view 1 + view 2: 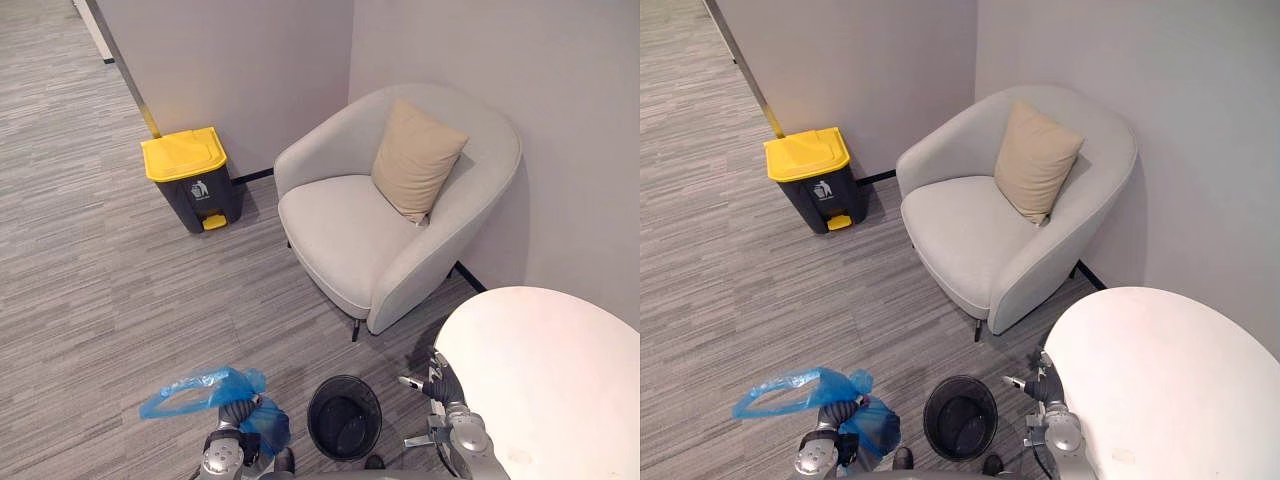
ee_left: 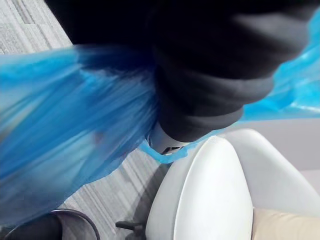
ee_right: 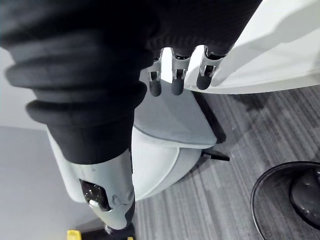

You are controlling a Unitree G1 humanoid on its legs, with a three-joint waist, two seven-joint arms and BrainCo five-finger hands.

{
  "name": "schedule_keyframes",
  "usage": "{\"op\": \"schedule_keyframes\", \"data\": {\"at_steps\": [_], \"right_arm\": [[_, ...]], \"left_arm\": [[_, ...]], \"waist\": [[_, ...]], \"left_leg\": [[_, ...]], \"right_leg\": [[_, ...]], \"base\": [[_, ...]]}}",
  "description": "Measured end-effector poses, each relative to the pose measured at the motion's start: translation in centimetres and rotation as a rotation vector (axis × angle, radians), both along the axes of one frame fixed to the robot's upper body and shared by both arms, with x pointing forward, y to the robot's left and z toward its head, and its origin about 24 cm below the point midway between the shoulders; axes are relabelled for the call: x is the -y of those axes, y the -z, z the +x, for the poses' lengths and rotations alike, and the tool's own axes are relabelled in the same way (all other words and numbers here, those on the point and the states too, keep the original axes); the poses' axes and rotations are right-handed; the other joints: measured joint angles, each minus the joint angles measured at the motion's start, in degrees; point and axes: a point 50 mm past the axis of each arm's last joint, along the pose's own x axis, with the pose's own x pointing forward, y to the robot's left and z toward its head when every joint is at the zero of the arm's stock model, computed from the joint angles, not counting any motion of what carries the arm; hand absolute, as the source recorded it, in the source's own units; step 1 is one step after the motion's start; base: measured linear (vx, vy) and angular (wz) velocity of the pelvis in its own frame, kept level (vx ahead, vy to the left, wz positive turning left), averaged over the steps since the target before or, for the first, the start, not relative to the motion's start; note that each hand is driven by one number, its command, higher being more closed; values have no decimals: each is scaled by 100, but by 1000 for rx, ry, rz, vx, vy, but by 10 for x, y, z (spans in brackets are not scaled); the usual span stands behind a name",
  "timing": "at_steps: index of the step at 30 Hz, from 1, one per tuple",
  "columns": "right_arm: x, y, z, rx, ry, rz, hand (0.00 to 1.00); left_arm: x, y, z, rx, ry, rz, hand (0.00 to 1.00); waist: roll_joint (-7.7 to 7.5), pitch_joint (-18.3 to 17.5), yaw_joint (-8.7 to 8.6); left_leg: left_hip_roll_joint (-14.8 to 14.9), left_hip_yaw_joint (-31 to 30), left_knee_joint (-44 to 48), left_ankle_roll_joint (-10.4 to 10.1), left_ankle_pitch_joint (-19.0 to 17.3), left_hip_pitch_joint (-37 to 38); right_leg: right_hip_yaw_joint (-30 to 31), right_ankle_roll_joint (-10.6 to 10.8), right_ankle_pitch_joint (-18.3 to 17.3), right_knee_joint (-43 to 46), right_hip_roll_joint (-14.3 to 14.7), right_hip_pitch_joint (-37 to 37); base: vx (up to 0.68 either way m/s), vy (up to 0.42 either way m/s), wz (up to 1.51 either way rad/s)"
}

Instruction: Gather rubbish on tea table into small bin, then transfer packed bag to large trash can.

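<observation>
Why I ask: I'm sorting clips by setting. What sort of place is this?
Probably an office lounge or waiting corner: a grey armchair, a round white table and a yellow-lidded pedal bin.

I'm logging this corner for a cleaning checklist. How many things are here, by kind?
Bins: 2, the yellow-lidded pedal bin and the small black bin
Bags: 1, the blue plastic bag
Chairs: 1, the armchair
Cushions: 1, the beige cushion
Tables: 1, the white round table
Total: 6
</observation>
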Motion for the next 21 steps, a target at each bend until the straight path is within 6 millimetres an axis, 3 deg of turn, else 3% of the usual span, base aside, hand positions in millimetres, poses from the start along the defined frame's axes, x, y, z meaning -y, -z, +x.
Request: {"op": "schedule_keyframes", "data": {"at_steps": [5,9,10,11,13,14,15,16,17,18,20,21], "right_arm": [[-9,-13,25,68,-61,-32,0],[-14,-24,35,122,-91,-65,0],[-16,-27,37,135,-105,-72,0],[-20,-27,36,138,-117,-69,0],[-30,-30,37,154,-154,-64,0],[-34,-34,41,178,-167,-66,0],[-34,-38,47,195,-175,-73,0],[-33,-44,52,224,-175,-85,0],[-32,-47,54,238,-173,-89,0],[-33,-52,57,265,-165,-93,0],[-26,-55,56,278,-140,-116,0],[-25,-54,56,275,-136,-117,0]], "left_arm": [[1,-2,5,23,8,-19,100],[5,-16,28,110,27,-21,100],[7,-21,32,138,26,-27,100],[7,-25,37,160,31,-26,100],[7,-29,37,184,27,-25,100],[6,-32,38,203,24,-26,100],[7,-33,39,212,20,-32,100],[20,-31,33,206,1,-75,100],[22,-31,32,210,-4,-82,100],[26,-31,32,212,2,-92,100],[39,-32,35,219,35,-119,100],[40,-32,35,221,38,-119,100]], "waist": [[-16,220,6],[-72,408,14],[-57,458,31],[-121,470,16],[-255,423,71],[-342,422,163],[-291,440,204],[-123,395,457],[-127,407,512],[-143,447,549],[72,586,420],[104,605,432]], "left_leg": [[-20,310,58,12,-4,-144],[-140,154,688,152,-180,-573],[-78,129,736,173,-189,-665],[-193,-48,843,175,-185,-667],[-314,-245,1120,174,-185,-833],[-367,-265,1381,168,-188,-1077],[-355,-273,1478,164,-189,-1203],[-160,-247,1447,101,-120,-1351],[-119,-235,1456,31,-65,-1396],[-98,-247,1510,4,-7,-1499],[7,-591,1527,-125,212,-1671],[49,-643,1460,-163,283,-1675]], "right_leg": [[308,20,-42,476,-39,-502],[276,153,-314,1219,-263,-891],[376,257,-691,1777,-346,-1012],[446,320,-1131,2945,-512,-1169],[628,531,-1463,3901,-722,-1093],[725,606,-1600,3856,-730,-1108],[717,565,-1645,3720,-642,-1102],[759,398,-1744,3071,-392,-915],[776,247,-1849,2901,-356,-858],[777,60,-1974,2850,-348,-902],[442,-87,-1882,2900,-157,-918],[357,-144,-1847,2889,-84,-924]], "base": [[-30,17,-31],[-68,26,22],[-74,-25,56],[-56,-59,73],[-64,-156,81],[-129,-208,64],[-224,-182,18],[-196,-110,-13],[-256,-157,-22],[-197,-144,17],[-316,-163,54],[-353,-147,52]]}}
